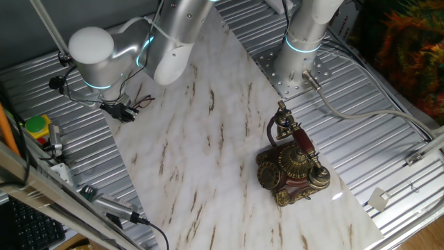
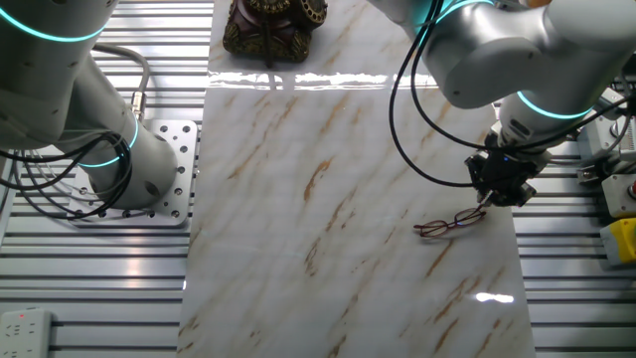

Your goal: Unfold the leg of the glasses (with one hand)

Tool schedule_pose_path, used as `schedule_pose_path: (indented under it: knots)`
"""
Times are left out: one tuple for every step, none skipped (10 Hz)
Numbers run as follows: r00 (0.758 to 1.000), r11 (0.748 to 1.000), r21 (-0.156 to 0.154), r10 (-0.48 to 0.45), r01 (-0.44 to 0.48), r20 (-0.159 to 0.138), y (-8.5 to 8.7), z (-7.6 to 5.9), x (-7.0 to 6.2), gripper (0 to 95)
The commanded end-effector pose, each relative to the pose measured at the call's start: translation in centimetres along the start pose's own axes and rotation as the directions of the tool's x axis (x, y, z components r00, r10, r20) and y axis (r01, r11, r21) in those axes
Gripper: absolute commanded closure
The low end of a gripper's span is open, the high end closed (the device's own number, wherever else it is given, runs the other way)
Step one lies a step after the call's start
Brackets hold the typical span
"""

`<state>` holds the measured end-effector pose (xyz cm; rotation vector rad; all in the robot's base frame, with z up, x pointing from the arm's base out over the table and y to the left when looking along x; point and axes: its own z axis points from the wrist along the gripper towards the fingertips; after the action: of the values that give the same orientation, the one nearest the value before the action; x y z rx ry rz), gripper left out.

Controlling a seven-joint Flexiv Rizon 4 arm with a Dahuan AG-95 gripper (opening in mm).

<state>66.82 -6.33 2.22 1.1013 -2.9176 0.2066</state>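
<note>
The glasses (image 2: 450,223) lie flat on the table (image 2: 328,219), their right end just below the tool (image 2: 486,199); whether it grips them I cannot tell.

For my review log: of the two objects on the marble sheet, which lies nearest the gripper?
The thin reddish-brown wire-frame glasses, right below the black gripper; the ornate antique telephone sits far across.

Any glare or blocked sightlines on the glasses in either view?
The other fixed view: glasses sharp and unglared; bright reflection bands sit apart, near the telephone and the marble sheet's near edge. One fixed view: most of their thin frame shows beside the gripper.
</note>
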Motion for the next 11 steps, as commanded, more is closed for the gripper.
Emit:
schedule_pose_path:
  knots:
    - [1.0, 1.0, 0.002, 0.002, -0.002, 0.008, 0.01, 0.13, 0.03, 76.0]
    - [1.0, 1.0, 0.002, 0.002, -0.002, 0.01, 0.04, 0.36, 0.03, 76.0]
    - [1.0, 1.0, 0.003, 0.003, -0.003, 0.01, 0.05, 0.43, 0.03, 76.0]
    - [1.0, 1.0, 0.002, 0.005, -0.005, 0.01, 0.05, 0.46, 0.03, 76.0]
    - [1.0, 1.0, 0.002, 0.006, -0.006, 0.012, 0.05, 0.47, 0.03, 76.0]
    - [1.0, 1.0, 0.003, 0.005, -0.005, 0.011, 0.06, 0.5, 0.03, 76.0]
    - [1.0, 1.0, 0.002, 0.005, -0.005, 0.012, 0.07, 0.57, 0.03, 76.0]
    - [1.0, 1.0, 0.003, 0.006, -0.006, 0.013, 0.08, 0.63, 0.03, 76.0]
    - [1.0, 1.0, 0.003, 0.006, -0.006, 0.014, 0.08, 0.65, 0.03, 76.0]
    - [1.0, 1.0, 0.003, 0.006, -0.006, 0.014, 0.08, 0.67, 0.03, 76.0]
    - [1.0, 1.0, 0.004, 0.007, -0.007, 0.015, 0.09, 0.71, 0.03, 76.0]
